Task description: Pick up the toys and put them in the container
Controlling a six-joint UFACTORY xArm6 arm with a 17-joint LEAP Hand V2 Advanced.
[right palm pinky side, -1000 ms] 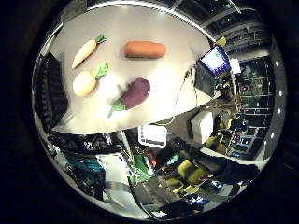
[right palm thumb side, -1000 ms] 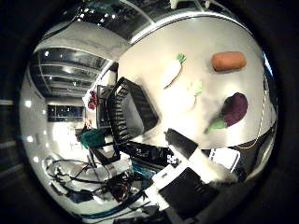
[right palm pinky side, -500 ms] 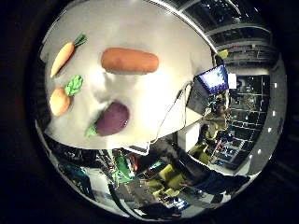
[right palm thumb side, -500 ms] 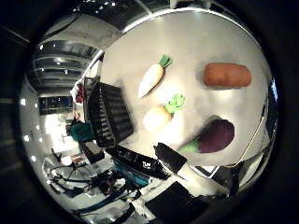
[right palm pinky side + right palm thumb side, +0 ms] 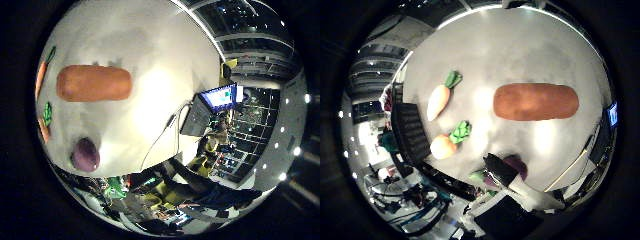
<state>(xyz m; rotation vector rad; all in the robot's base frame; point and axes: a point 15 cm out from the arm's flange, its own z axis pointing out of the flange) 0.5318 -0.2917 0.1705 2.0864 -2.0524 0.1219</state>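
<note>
Several toy foods lie on a white table (image 5: 510, 55). An orange-brown oblong toy (image 5: 536, 101) lies nearest the palm and also shows in the little finger side view (image 5: 95, 83). A pale carrot-shaped toy (image 5: 439, 100) with a green top and a round yellow toy (image 5: 444, 147) with a green leaf lie beside it. A purple eggplant toy (image 5: 85, 154) lies near the table's edge. A black slatted container (image 5: 410, 130) stands at the table's side. My right hand (image 5: 525, 185) is above the table; the part of it that shows is straight and holds nothing.
A lit monitor (image 5: 218, 97) and cluttered desks stand beyond the table's far edge. More lab furniture lies past the container's side of the table (image 5: 405, 200).
The whole picture has shifted: the palm has come lower and closer to the table, over the orange-brown oblong toy. The toys lie where they were.
</note>
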